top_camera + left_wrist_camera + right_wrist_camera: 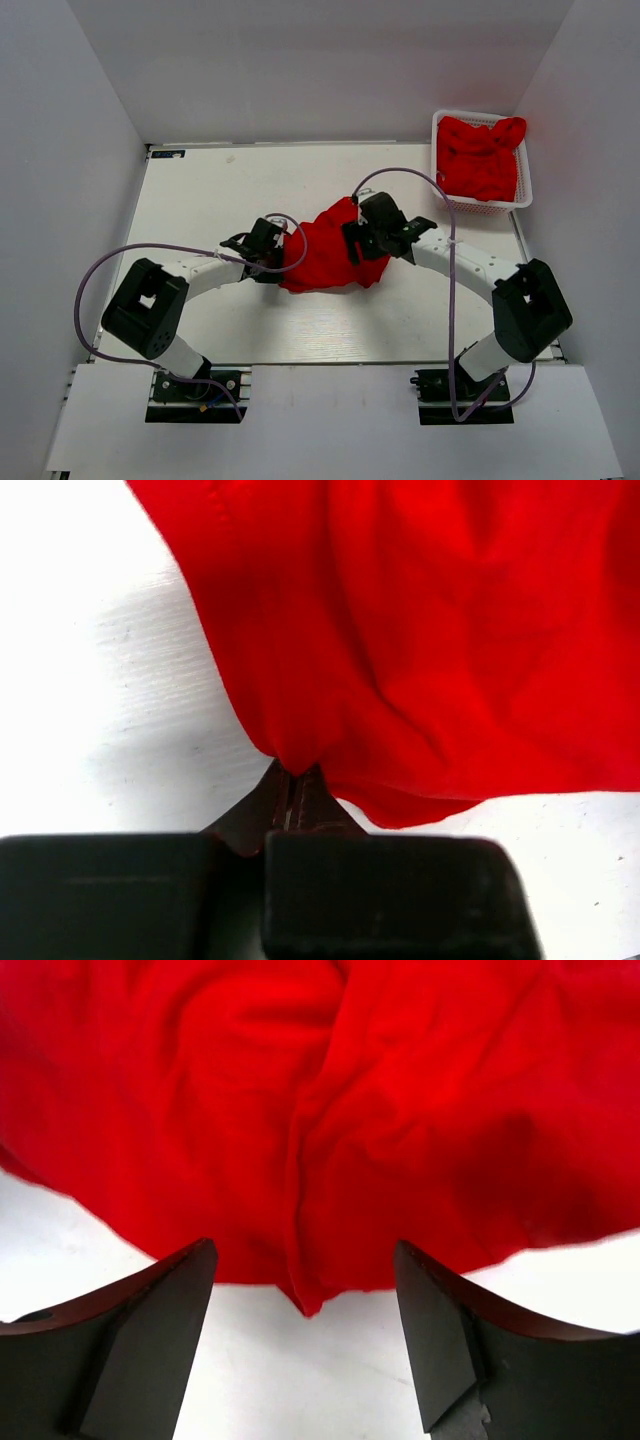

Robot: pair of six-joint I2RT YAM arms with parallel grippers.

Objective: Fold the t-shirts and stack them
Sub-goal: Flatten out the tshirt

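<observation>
Left gripper (295,792) jaws pinched shut on the hem of a crumpled red t-shirt (330,255). Right gripper (303,1260) jaws wide apart, one each side of a hanging fold of the same shirt, holding nothing. Shirt lies bunched mid-way across the counter (200,190), between both wrists. Right wrist covers its right edge, and a purple cable (297,245) loops over its left edge. Far right: white lattice basket (526,190) with more red t-shirts (480,165) heaped inside.

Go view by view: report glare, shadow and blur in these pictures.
Top view: even light, sharp, faint shadows on the white table. Left wrist: table blown out white, black left gripper blurred. Right wrist: crumpled bright red cloth t-shirt oversaturated, folds muted; black right gripper dark.
</observation>
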